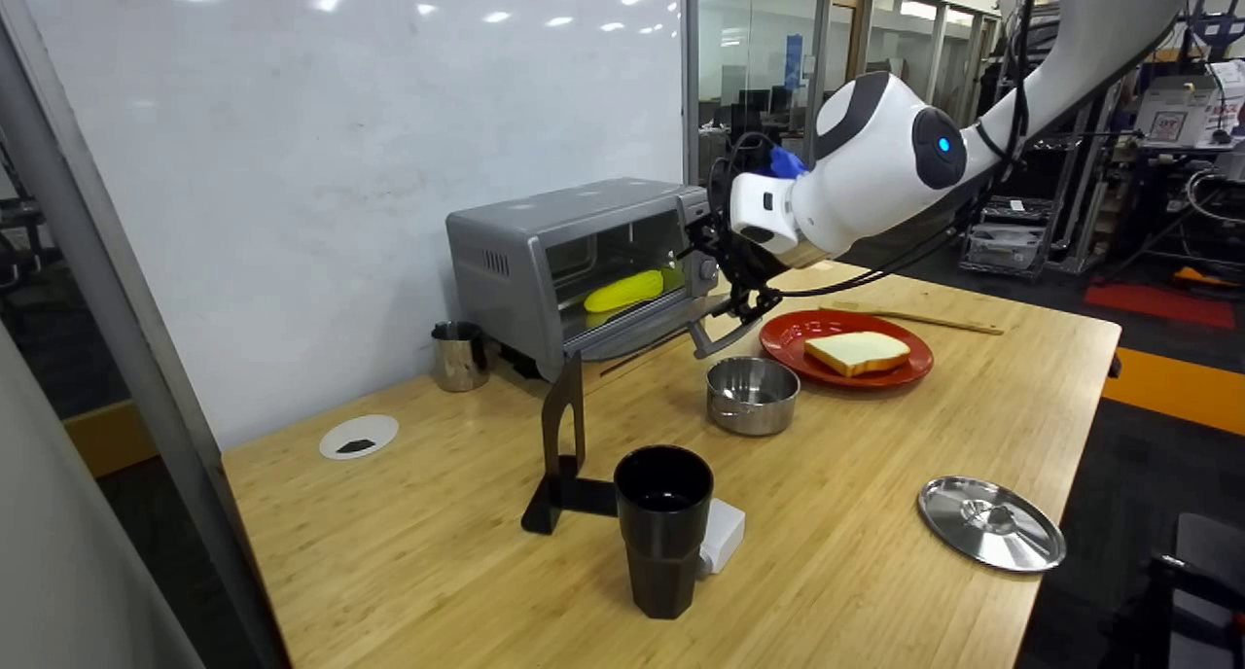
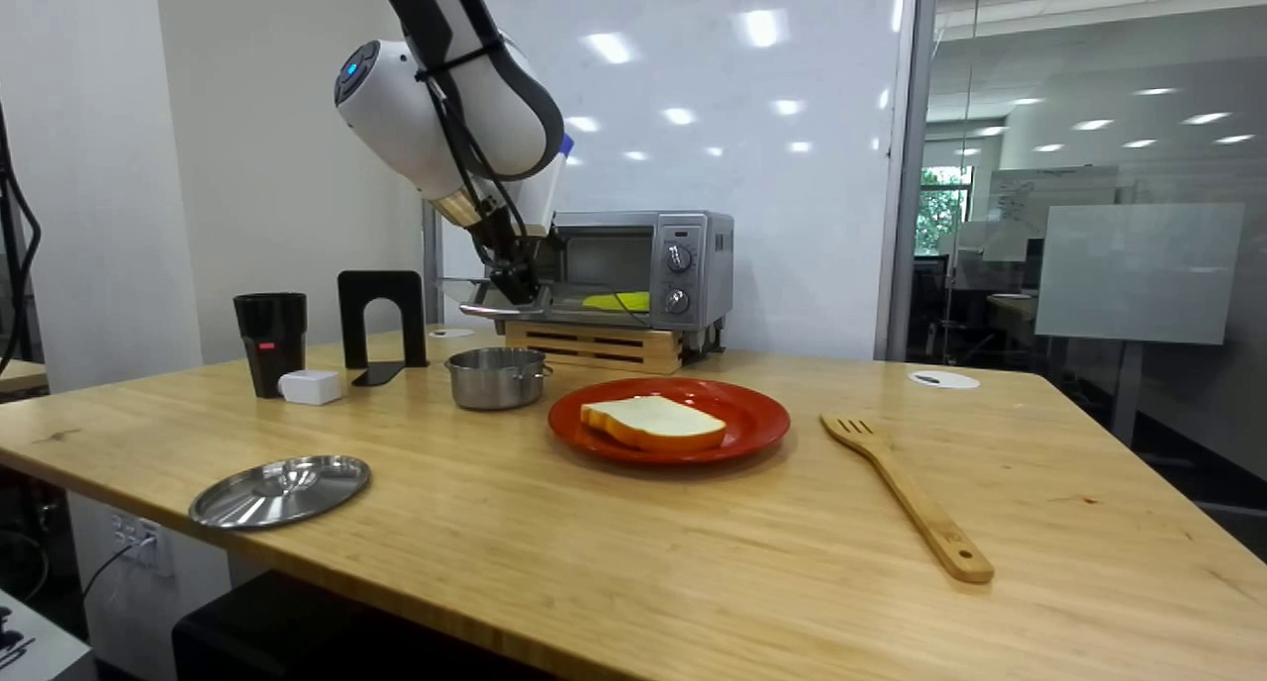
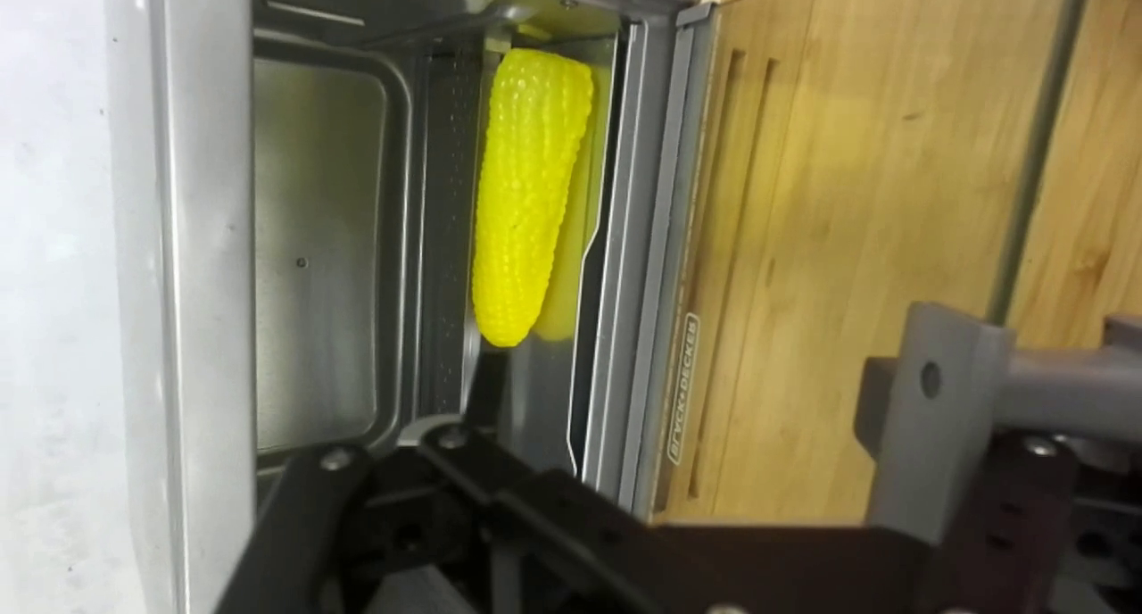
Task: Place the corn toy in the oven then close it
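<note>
One risk: the gripper (image 1: 700,282), jaws seemingly wide apart and empty, could, if moved carelessly, snag the nearby handle (image 1: 722,343) of the oven (image 1: 574,208), jolting the corn toy (image 3: 531,194) inside.

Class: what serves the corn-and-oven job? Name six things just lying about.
Job: long yellow corn toy; boxy grey metal oven; black gripper.

Lying about: round red plate; white bread slice; round metal lid; shiny metal pot; tapered black cup; slotted wooden spatula.

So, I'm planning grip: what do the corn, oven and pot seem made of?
Corn: shiny plastic or rubber, perhaps, by its moulded kernels and highlights. Oven: probably satin metal, by its soft sheen. Pot: likely polished steel, by its bright reflections.
</note>
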You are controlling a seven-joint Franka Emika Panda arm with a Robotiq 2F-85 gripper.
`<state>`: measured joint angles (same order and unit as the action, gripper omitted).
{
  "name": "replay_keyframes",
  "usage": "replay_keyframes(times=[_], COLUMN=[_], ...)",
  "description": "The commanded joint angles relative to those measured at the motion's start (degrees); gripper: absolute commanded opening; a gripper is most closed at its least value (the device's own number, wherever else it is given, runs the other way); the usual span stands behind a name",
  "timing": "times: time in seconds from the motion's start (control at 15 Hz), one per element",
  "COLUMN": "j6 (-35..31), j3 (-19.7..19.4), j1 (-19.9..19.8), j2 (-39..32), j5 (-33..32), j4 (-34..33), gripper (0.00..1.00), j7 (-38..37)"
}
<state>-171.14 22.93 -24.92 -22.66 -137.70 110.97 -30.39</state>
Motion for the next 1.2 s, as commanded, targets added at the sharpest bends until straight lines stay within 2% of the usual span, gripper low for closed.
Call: replay_keyframes(times=[0.0,0.8,1.13], j6=[-0.41,0.95,1.74], j3=[-1.75,-1.71,-1.67], j1=[1.06,1.24,1.24], j2=[0.30,0.15,-0.02], j5=[4.54,20.76,29.56], j4=[-1.41,-2.83,-3.10], gripper=[1.00,1.00,1.00], j7=[2.89,10.05,13.72])
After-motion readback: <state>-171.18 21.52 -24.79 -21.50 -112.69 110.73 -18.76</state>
